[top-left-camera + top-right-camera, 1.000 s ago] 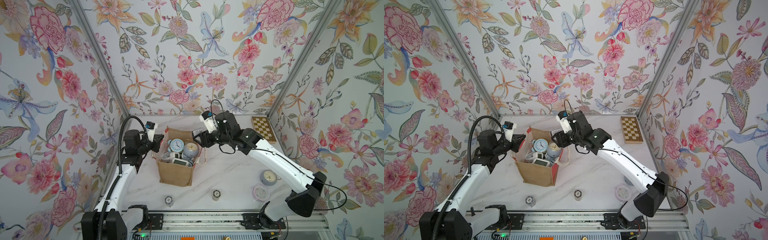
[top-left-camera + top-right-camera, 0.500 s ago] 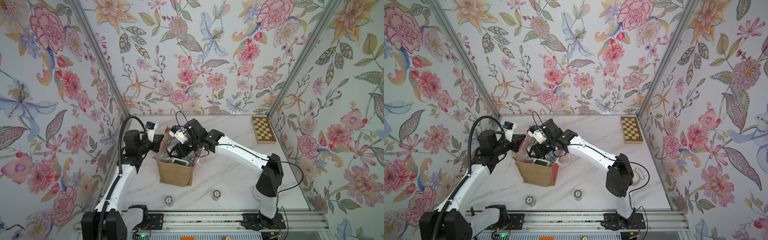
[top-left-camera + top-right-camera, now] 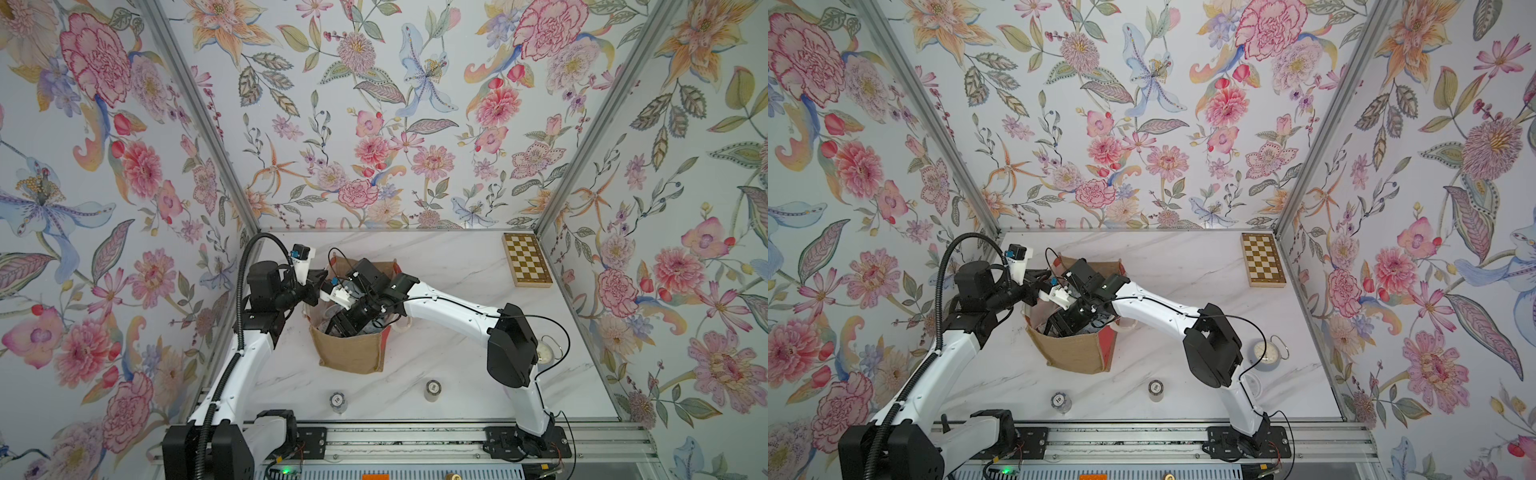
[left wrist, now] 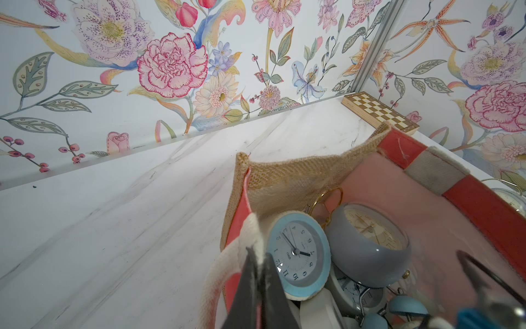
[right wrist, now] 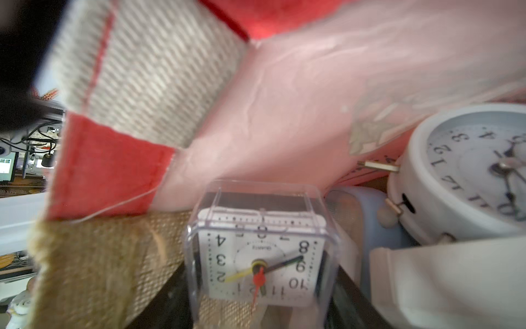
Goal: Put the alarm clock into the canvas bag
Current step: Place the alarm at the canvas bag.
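left gripper (image 4: pixel 257 256) pinched shut on handle (image 4: pixel 227 256) | right gripper (image 3: pixel 338 326) part-open, gripped clock (image 5: pixel 262 245) inside bag (image 3: pixel 349 353) | risk: clock could jam on other clocks (image 4: pixel 299 253); handle slip would've closed bag

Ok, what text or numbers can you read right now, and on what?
"1" to "4", "7" to "12": blue-rimmed clock dial; brand word too small.
"2" to "4", "8" to "12": square clear-cased clock; brand word blurred.
"3", "4", "10", "11": white round clock.
"10", probably: small cylinder, in a top view.
Dial of the grey clock: too faint.
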`<move>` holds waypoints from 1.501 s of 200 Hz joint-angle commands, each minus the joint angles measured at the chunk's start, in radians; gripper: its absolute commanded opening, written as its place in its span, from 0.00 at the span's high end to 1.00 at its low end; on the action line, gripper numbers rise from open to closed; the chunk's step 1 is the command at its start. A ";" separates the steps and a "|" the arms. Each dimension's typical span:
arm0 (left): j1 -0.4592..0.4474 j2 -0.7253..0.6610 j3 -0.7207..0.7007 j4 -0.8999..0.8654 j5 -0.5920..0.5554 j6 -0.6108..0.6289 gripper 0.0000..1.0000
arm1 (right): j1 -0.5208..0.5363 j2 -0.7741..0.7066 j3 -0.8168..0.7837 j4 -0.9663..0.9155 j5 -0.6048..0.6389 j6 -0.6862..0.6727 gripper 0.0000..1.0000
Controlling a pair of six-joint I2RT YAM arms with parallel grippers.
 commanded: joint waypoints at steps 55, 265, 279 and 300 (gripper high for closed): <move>-0.014 -0.031 -0.003 0.069 0.008 0.012 1.00 | 0.023 0.056 0.118 -0.282 0.220 -0.011 0.27; -0.014 -0.029 0.000 0.062 0.002 0.015 1.00 | -0.143 -0.341 -0.011 -0.279 0.486 0.012 0.15; -0.013 -0.030 0.000 0.063 0.001 0.015 1.00 | -0.176 -0.395 -0.068 -0.277 0.522 0.019 0.15; -0.014 -0.030 0.000 0.063 0.000 0.015 1.00 | -0.225 -0.486 -0.170 -0.271 0.590 0.034 0.13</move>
